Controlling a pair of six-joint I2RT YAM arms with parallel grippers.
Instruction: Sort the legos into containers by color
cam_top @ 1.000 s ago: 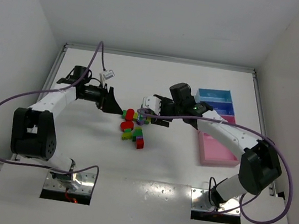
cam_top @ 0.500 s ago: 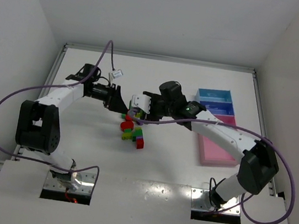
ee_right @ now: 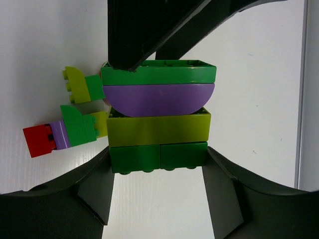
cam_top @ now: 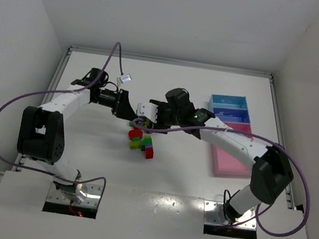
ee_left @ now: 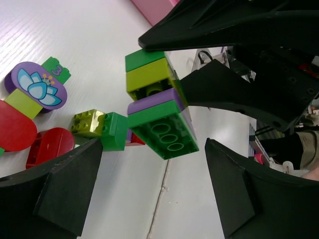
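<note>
My right gripper [ee_right: 158,155] is shut on a stack of legos [ee_right: 158,117]: green, purple, yellow-green, then two dark green bricks between its fingers. In the top view the right gripper [cam_top: 147,116] holds it just above the loose pile [cam_top: 141,142]. My left gripper [cam_top: 129,113] faces it, open; in the left wrist view the stack [ee_left: 159,117] hangs just beyond the spread left gripper [ee_left: 154,149]. Neither left finger tip [ee_right: 130,63] touches the stack yet. The containers, blue trays [cam_top: 229,101] and a pink tray [cam_top: 231,158], stand at the right.
Loose legos lie under the grippers: a purple oval piece with a flower print [ee_left: 37,87], red pieces [ee_left: 47,145], a yellow-green and green pair [ee_left: 99,128], and a red-purple-green piece [ee_right: 52,135]. Both arms' cables loop over the table.
My right gripper has carried the stack leftward to the left gripper. The left gripper has shifted a little to the right and back, towards it.
</note>
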